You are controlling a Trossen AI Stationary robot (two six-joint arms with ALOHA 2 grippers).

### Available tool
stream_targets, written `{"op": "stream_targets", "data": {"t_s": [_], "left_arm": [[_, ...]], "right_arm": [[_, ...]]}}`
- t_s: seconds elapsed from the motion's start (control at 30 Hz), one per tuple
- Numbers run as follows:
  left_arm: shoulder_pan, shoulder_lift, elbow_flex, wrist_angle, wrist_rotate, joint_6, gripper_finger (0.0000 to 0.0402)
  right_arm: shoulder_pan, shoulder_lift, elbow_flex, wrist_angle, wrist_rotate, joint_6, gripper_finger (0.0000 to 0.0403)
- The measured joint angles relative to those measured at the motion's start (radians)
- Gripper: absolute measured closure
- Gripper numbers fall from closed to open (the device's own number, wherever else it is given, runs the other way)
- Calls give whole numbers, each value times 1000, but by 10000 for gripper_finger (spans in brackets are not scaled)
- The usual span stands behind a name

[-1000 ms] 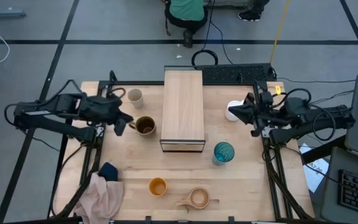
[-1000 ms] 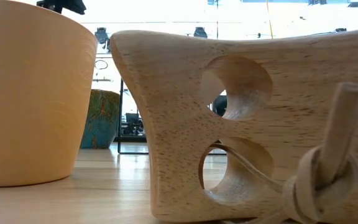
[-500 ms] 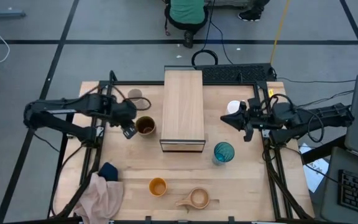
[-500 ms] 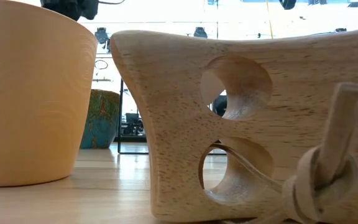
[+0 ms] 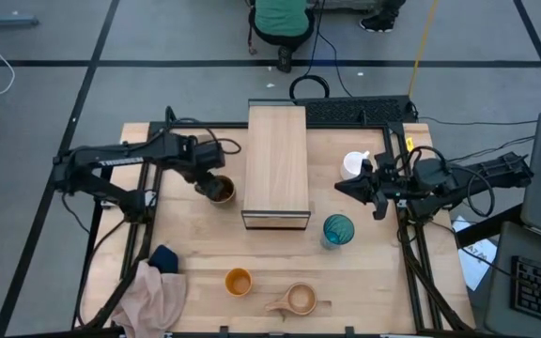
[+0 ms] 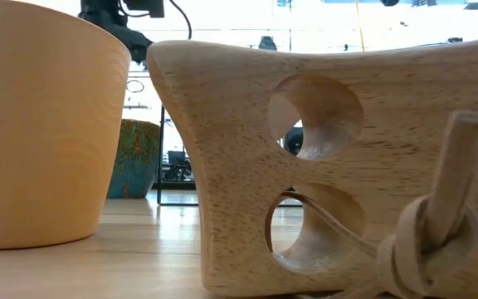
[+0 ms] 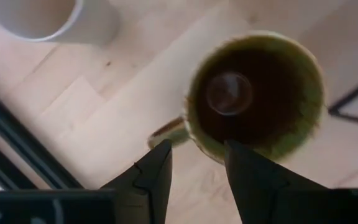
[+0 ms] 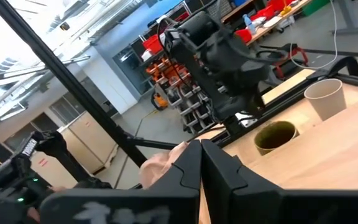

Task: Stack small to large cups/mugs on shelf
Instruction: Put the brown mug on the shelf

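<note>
The light-wood shelf (image 5: 277, 164) lies at the table's middle. Left of it stands the dark olive mug (image 5: 221, 192), handle toward the left. My left gripper (image 5: 205, 185) points down over its handle side, open; its fingers (image 7: 159, 179) straddle the rim beside the handle (image 7: 168, 130) from above without touching. The small beige cup (image 7: 39, 15) stands farther back. My right gripper (image 5: 342, 186) hovers level and shut, right of the shelf, near the white mug (image 5: 352, 164). The teal tumbler (image 5: 338, 229), orange cup (image 5: 239, 281) and wooden handled cup (image 5: 300, 299) stand nearer the front.
A pinkish cloth (image 5: 156, 296) with a dark blue piece (image 5: 164, 256) lies at the table's near left corner. A black keyboard-like strip (image 5: 360, 111) sits behind the shelf at the far edge. A person in green (image 5: 282, 14) sits beyond the table.
My left gripper has swung toward the table's right and come down, tipping from slanted to pointing down over the olive mug. My right gripper has drifted a little toward the near edge, and more of the white mug shows. No cup has moved.
</note>
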Motion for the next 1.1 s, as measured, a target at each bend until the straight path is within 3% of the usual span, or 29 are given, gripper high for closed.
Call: {"op": "stream_targets", "data": {"t_s": [0.37,0.67,1.1], "left_arm": [[90,4,0,31,10,-60,254],[91,49,-1,107,64,-40,254],[82,151,-1,106,66,24,254]], "right_arm": [[0,0,0,4,0,9,403],[0,0,0,10,0,9,403],[0,0,0,53,0,9,403]]}}
